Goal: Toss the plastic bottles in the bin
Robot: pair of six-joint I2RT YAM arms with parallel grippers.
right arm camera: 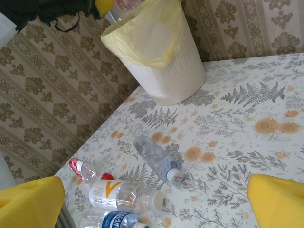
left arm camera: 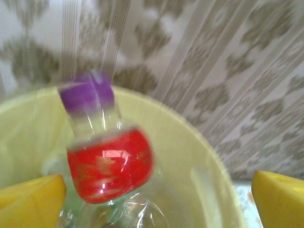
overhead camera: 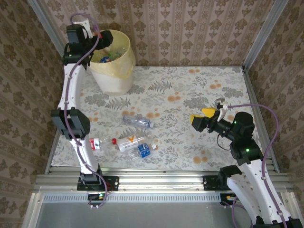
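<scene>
The red-labelled bottle [left arm camera: 109,164] over the bin [left arm camera: 204,161] was smeared by blur, its print unreadable (the purple cap likewise), while in the right wrist view the blue-labelled bottle [right arm camera: 111,221] was cut off by the lower edge and the bin's far rim by the upper one.

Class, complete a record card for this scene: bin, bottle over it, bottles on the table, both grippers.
bin: pale yellow, bag-lined, far-left corner of table
red-label bottle: purple cap, blurred, over the bin's mouth, ungripped
table bottles: four, lying near the left arm's base
left gripper: open, above the bin
right gripper: open, empty, over the table's right side
</scene>
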